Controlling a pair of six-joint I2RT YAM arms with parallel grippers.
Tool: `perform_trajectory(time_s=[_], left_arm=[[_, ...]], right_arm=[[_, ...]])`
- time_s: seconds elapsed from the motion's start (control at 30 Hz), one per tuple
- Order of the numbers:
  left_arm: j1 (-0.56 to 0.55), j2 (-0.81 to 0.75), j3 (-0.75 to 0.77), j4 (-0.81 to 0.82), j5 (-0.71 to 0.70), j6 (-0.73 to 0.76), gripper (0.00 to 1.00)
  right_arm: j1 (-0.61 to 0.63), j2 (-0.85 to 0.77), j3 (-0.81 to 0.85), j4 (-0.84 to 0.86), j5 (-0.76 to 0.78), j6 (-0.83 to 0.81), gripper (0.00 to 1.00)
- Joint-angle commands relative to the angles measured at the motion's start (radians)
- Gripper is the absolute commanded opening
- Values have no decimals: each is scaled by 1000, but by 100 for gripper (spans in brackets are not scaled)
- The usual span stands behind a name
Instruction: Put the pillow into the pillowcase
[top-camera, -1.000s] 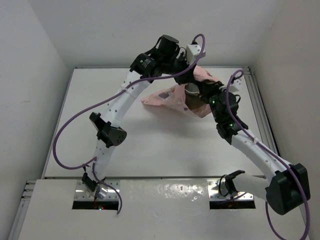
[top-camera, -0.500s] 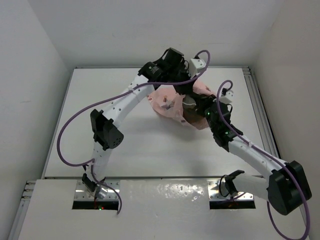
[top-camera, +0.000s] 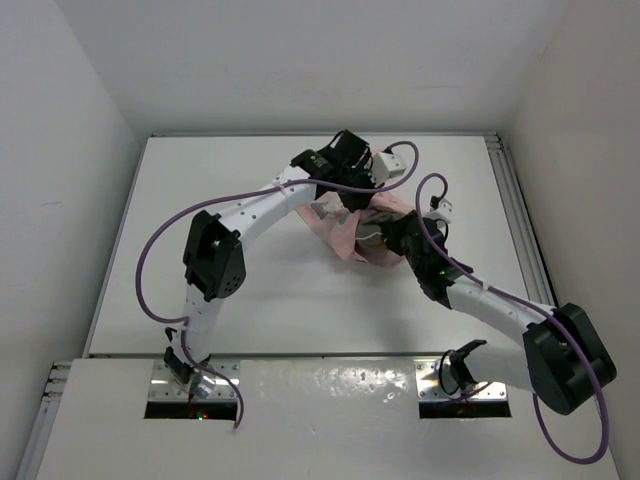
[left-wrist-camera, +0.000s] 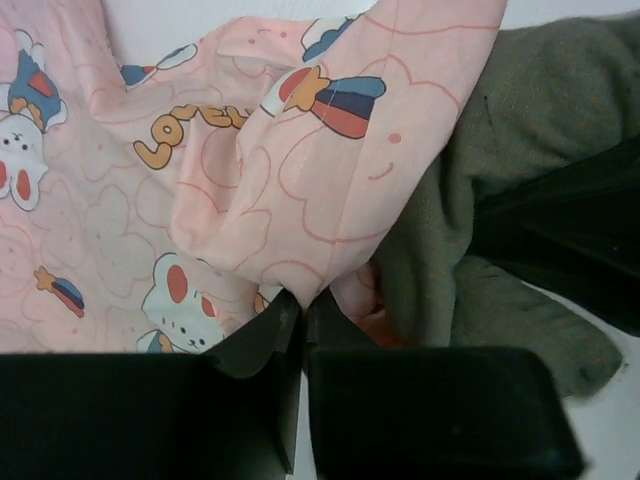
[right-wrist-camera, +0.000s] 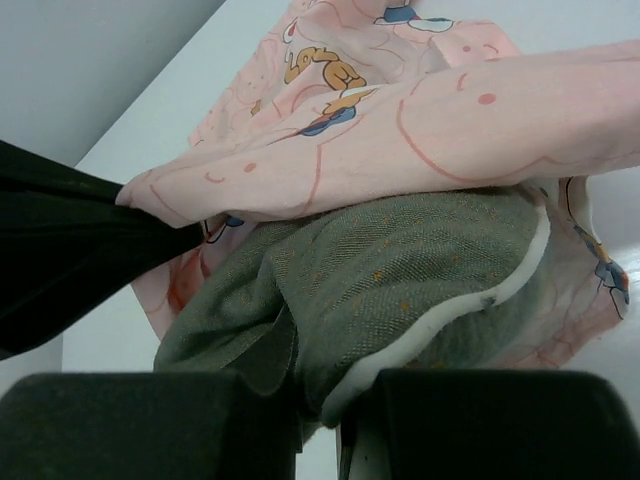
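The left pincer (left-wrist-camera: 300, 305) has its jaws drawn together on a fold of the thin pink fabric pillowcase (left-wrist-camera: 300, 170), which is printed with white bears, rainbows and orange lettering. The cloth bunches up from the nip and drapes away to the left and upward. The right pincer (right-wrist-camera: 318, 405) is clamped on the flat olive-brown woven pillow (right-wrist-camera: 400, 270) with orange dots. It grips the pillow at the pale piped edge, which curves up from between the fingers toward the right.

The pillow lies partly within the pillowcase. In the right wrist view a pink layer stretches over its upper side and more pink shows beneath its far right end, while the part nearest the fingers is bare. In the left wrist view the olive cloth bulges out of the pink just to the right of the pinched fold. A black shape crosses the pillow there; it looks like the other arm's pincer, though too little shows to be certain.

From the overhead camera both arms reach to the middle-right of the white table (top-camera: 200, 200). Their wrists are close together over the crumpled bundle, away from the table's edges.
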Motion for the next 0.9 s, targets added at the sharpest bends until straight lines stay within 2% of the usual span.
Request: perform_trajectory(time_s=[0.0, 0.13, 0.2, 0.23, 0.33, 0.43, 0.5, 0.6, 0.63, 0.7, 0.73, 0.8, 0.83, 0.87], left_arm=[[-10, -52, 22, 21, 49, 18, 0], [-10, -56, 120, -53, 113, -14, 0], [-10, -61, 252, -114, 205, -22, 0], [-10, -63, 345, -132, 272, -28, 0], [-10, -87, 482, -177, 376, -40, 0], [-10, -107, 557, -133, 396, -120, 0], [-10, -107, 594, -111, 411, -184, 0], [-10, -109, 651, -82, 437, -238, 0], [-10, -109, 685, -85, 410, -238, 0], [-9, -109, 734, -99, 350, -207, 0], [-10, -110, 748, -114, 253, -189, 0], [-10, -113, 757, -116, 146, -138, 0], [-9, -116, 754, -114, 46, -122, 0], [-10, -116, 756, -113, 13, -85, 0]], right_arm=[[9, -3, -2, 53, 9, 22, 0], [9, -6, 1, 61, 2, 18, 0], [9, -19, 25, 45, 13, -22, 0], [12, -26, 62, 36, 33, -62, 0], [10, -50, 166, -34, 79, -148, 0], [1, -55, 293, -79, 66, -240, 0], [-10, -38, 410, -126, 10, -295, 22], [-30, -41, 555, -295, -74, -372, 64], [-30, -59, 577, -374, -71, -416, 68], [-45, -139, 604, -424, -51, -453, 77], [-56, -165, 611, -477, -59, -493, 79], [-85, -206, 683, -566, -86, -530, 79], [-91, -231, 715, -678, -93, -571, 77], [-94, -239, 749, -733, -100, -588, 77]])
